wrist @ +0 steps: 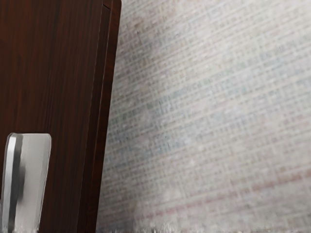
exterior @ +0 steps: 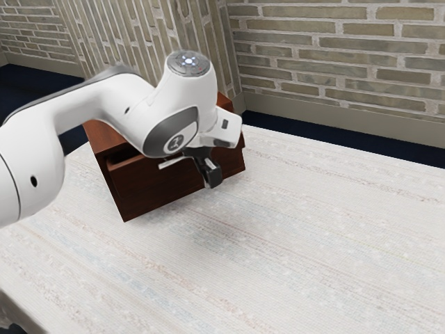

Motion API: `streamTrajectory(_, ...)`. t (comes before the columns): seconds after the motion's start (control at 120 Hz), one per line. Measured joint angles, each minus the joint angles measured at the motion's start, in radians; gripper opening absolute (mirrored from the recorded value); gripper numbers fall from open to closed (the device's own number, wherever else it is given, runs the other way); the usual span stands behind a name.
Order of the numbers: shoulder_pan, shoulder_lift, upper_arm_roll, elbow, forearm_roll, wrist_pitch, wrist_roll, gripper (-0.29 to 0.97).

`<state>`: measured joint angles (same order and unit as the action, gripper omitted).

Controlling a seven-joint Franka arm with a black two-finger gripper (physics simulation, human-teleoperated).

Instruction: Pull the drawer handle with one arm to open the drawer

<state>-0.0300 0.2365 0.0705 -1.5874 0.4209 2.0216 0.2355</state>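
The drawer handle (exterior: 172, 164), a pale metal bar, is being carried on the dark wooden drawer front (exterior: 156, 186) of a small cabinet (exterior: 233, 156), which is standing on the table (exterior: 320, 236) toward the exterior view's left. The gripper (exterior: 211, 175) is being held just beside the bar's end, near the front's edge. Whether it is spread or pinched on the bar cannot be told. The step is being judged as the approach to the handle, with the pull not yet done. For a sound pull, the bar is best being enclosed from two sides nearer its middle. The hand is being kept square to the front and drawn straight out, so that the cabinet is not being twisted or dragged across the table.
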Motion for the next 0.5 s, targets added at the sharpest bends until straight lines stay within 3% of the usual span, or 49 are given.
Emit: streamTrajectory(0.5, -0.058, -0.044, 0.002, -0.067, -0.005, 0.008, -0.024, 0.68)
